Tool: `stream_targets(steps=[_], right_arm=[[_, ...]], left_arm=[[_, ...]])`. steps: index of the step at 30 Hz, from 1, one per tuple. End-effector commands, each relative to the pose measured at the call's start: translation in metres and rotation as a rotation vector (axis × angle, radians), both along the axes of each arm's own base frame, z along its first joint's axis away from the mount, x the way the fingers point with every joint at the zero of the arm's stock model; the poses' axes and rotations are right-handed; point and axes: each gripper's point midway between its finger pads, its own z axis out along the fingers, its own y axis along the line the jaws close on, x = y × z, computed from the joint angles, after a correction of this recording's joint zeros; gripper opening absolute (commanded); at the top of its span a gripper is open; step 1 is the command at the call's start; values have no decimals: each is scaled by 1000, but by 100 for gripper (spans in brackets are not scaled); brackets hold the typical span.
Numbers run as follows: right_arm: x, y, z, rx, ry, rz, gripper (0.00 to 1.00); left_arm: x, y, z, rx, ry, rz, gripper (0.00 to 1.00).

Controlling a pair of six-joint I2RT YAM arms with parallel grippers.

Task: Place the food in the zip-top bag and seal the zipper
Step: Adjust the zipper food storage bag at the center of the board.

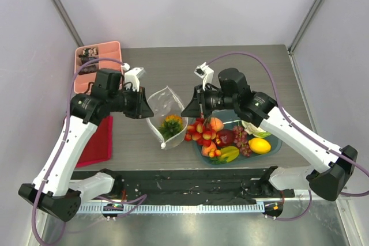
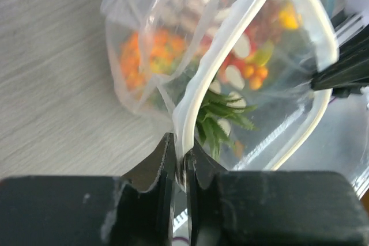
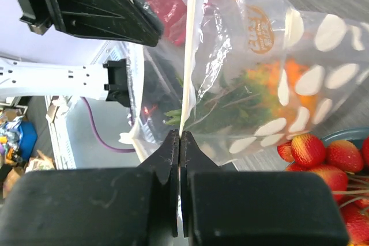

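Note:
The clear dotted zip-top bag lies between my grippers with its mouth held open. The orange pineapple with a green top is inside it, also seen in the left wrist view and the right wrist view. My left gripper is shut on the whitish zipper strip at the bag's left lip. My right gripper is shut on the zipper strip at the right lip. The rest of the food sits on the teal plate: red berries, peach, apple, grapes, lemon.
A pink compartment tray stands at the back left. A red mat lies under the left arm. The berries lie just right of the bag. Grey walls enclose the table on three sides.

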Motion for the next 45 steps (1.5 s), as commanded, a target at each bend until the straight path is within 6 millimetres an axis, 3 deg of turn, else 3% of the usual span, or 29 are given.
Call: stream_targets(steps=[1,4,7,11,12,14,17,19,22,27,29,30,31,36,39,45], right_arm=[[-6,0,-18,-12,55,27,1],[8,-3,-30,-32,73,7,1],[20,-6,-27,-25,71,-4,1],[25,-2,-3,16,39,16,1],[24,-1,1,26,47,20,1],[20,1,-1,33,76,39,1],[19,1,-24,-9,115,49,1],[20,0,-36,-26,147,51,1],[24,1,-41,-39,137,59,1],[53,-10,-44,-67,93,-24,2],[67,-20,-37,-66,71,-63,11],[72,-24,-34,-63,66,-78,29],[76,-27,-26,-53,50,-87,38],[91,-62,-14,-68,5,-168,67],[91,-86,-23,-138,-61,-201,73],[91,-116,-76,-308,-75,-257,78]], left_arm=[[-10,8,-24,56,68,-12,16],[-6,5,-40,59,110,-3,14],[-5,-2,-45,28,133,-17,0],[-13,-10,-18,-36,115,-63,0],[-16,-14,-1,-70,96,-84,0],[-21,-14,4,-80,108,-82,0],[-27,-13,-14,-69,192,-68,0],[-30,-18,-15,-123,249,-68,0],[-25,-20,-21,-145,290,-47,0],[-11,-17,-38,-124,340,-3,0],[-4,-15,-36,-130,334,11,0],[0,-15,-36,-129,327,13,0],[1,-16,-34,-130,316,9,0],[4,-17,-38,-135,304,11,0],[3,-16,-41,-132,304,10,0],[3,-15,-39,-130,280,6,0]])
